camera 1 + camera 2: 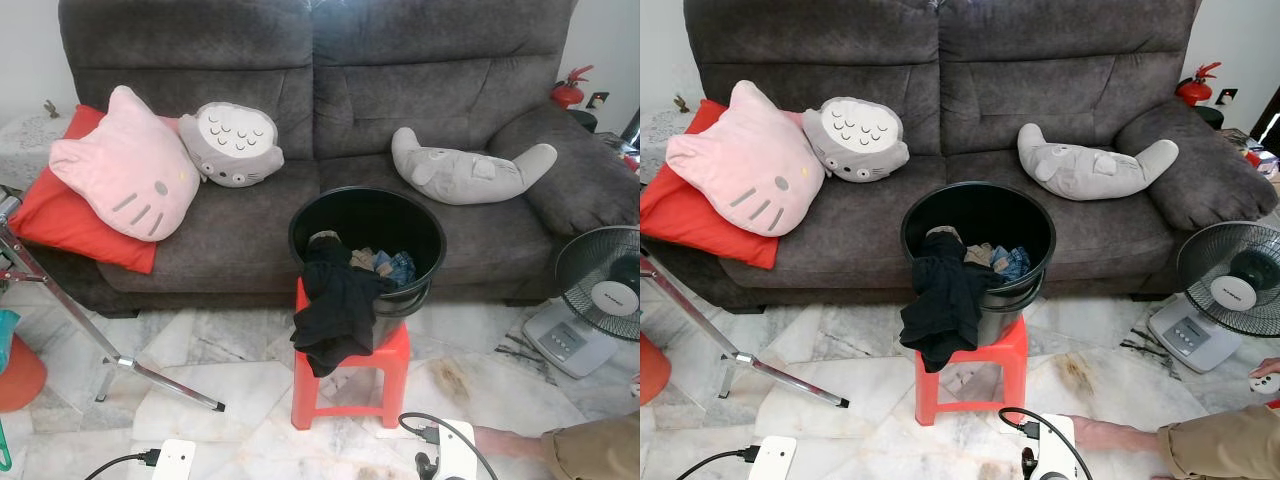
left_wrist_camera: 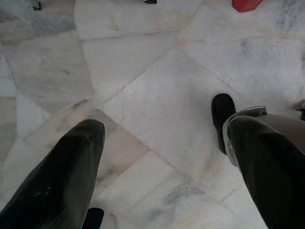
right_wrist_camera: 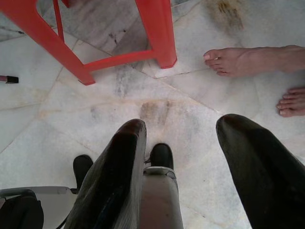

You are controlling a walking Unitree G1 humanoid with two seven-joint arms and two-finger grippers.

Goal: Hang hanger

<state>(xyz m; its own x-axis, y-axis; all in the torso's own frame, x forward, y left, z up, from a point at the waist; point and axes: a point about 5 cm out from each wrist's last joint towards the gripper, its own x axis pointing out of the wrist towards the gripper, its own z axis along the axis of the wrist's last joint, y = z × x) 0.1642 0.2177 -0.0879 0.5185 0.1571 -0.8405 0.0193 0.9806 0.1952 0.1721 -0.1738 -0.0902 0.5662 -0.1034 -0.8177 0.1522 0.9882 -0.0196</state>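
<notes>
A black bucket (image 1: 404, 300) holding several clothes stands on a red plastic stool (image 1: 392, 352) in front of a grey sofa (image 1: 250, 240). A black garment (image 1: 335, 312) hangs over the bucket's front rim. A silver metal stand (image 1: 62, 300) slants across the floor at the left. In the left wrist view my left gripper (image 2: 164, 129) hangs open over bare marble floor, holding nothing. My right gripper (image 3: 181, 125) is open too, low over the floor just short of the stool's legs (image 3: 159, 33).
A person's bare feet (image 3: 243, 61) rest on the floor right of the stool, with their leg (image 1: 590, 448) at the lower right. A floor fan (image 1: 600, 292) stands at the right. Two white parts of my grippers with cables show above the floor in front.
</notes>
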